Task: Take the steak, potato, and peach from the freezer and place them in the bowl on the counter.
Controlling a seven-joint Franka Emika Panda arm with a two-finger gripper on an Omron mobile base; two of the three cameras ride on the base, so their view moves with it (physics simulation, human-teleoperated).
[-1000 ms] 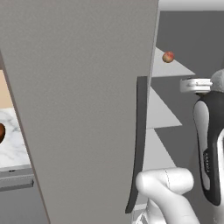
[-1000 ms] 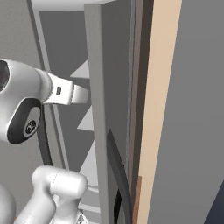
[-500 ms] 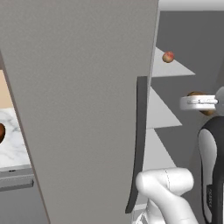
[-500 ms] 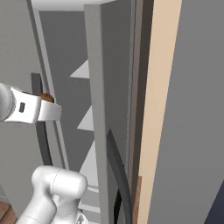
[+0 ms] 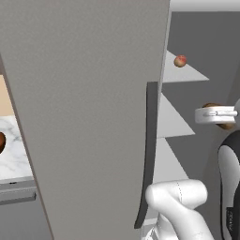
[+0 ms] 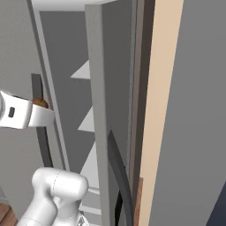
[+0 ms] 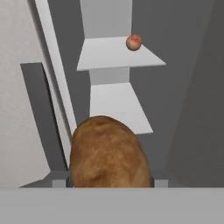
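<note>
Fingers of the gripper (image 7: 109, 183) are clamped on the potato (image 7: 109, 153), which sits squarely between them in the hand view and hangs clear of the freezer shelves. In the left base view the potato (image 5: 220, 116) shows as a brown lump behind the white hand, in front of the open freezer (image 5: 187, 108) interior; in the right base view it (image 6: 40, 103) peeks out just above the hand. The peach (image 7: 134, 42) rests at the right edge of an upper shelf (image 7: 118, 54), toward the back, well apart from the gripper, and appears again in the left base view (image 5: 180, 61). The freezer door (image 5: 89, 112) stands open, its dark handle (image 5: 149, 150) between the hand and the counter (image 5: 14, 150) at the left edge. A dark reddish sliver there is probably the bowl (image 5: 2, 142), though most of it is cut off. The steak cannot be located. Step in hand, as judged: the potato is picked and carried; delivery to the bowl is not yet done. The next move calls for drawing the load out past the door edge without striking the handle, then swinging or driving left around the door to the counter and releasing over the bowl.
</note>
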